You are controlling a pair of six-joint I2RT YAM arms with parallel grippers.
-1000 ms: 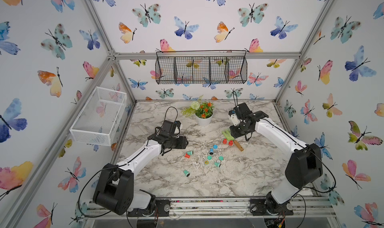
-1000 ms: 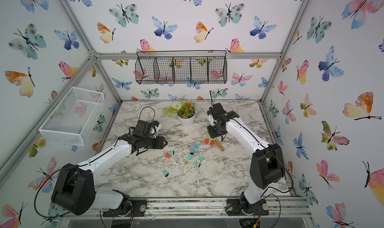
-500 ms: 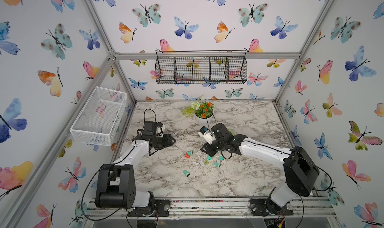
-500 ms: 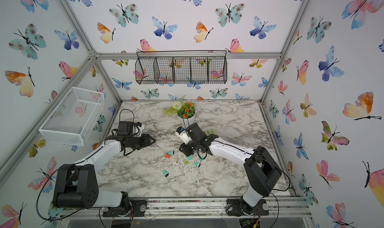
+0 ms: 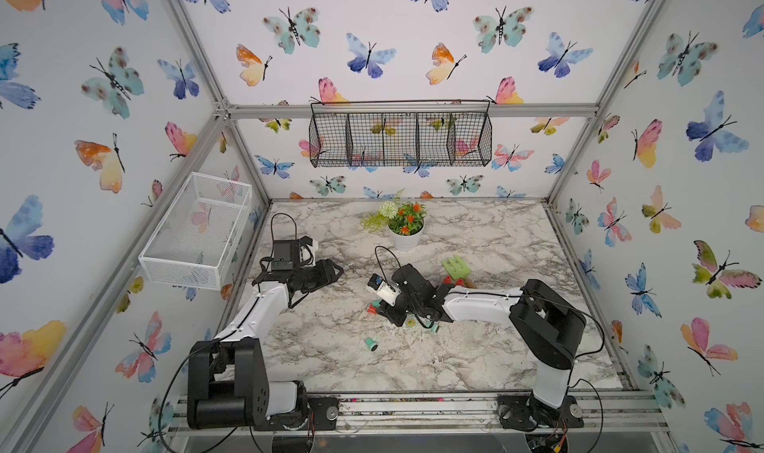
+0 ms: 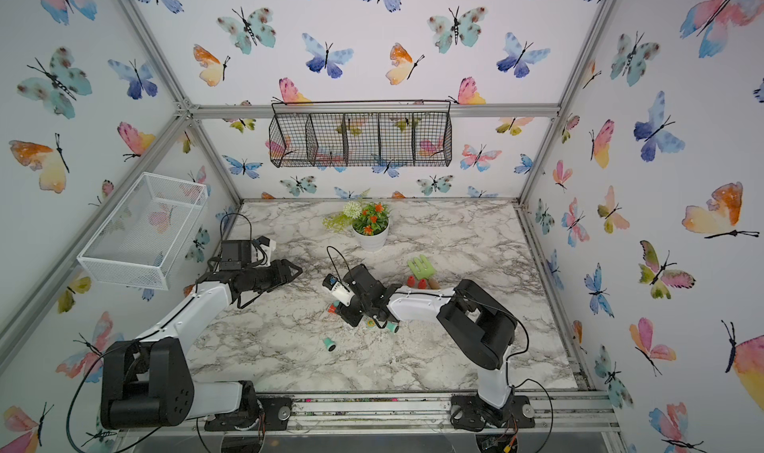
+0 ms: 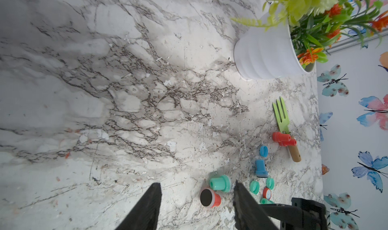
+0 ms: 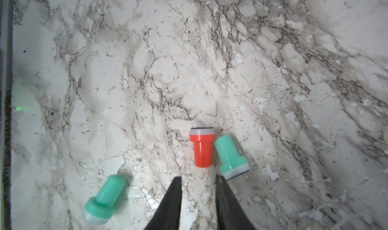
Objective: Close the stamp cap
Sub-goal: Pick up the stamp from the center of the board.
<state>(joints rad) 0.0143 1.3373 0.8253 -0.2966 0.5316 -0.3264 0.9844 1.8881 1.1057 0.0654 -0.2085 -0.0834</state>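
Right gripper (image 8: 197,176) hung low over the table (image 8: 210,50), its jaws parted by a narrow gap with nothing between them. Nearest the front edge, in a top view, a lone stamp (image 5: 370,343) in teal lay on its side. Just past the right fingertips lay the red stamp (image 8: 202,148), also on its side, its white rim and dark pad bare and turned away from the gripper. A teal stamp (image 8: 231,157) lay just beside it, pad end bare too.

Beyond these, the left wrist view showed teal caps (image 7: 254,187) and a blue cap (image 7: 263,151) loose on the marble near a blue stamp (image 7: 261,168), none of them fitted. A small red-rimmed round piece among them might have been the red cap; I could not tell. Farther back a red pair (image 7: 279,136) lay against the fork (image 7: 282,115), with the pot (image 7: 264,54) behind. Well apart from the cluster, the left gripper (image 7: 196,187) hung spread and empty.

By my reading the task had barely begun: no cap lifted, no stamp held. Picking a matching cap, steadying a stamp and pressing the cap home all remained.
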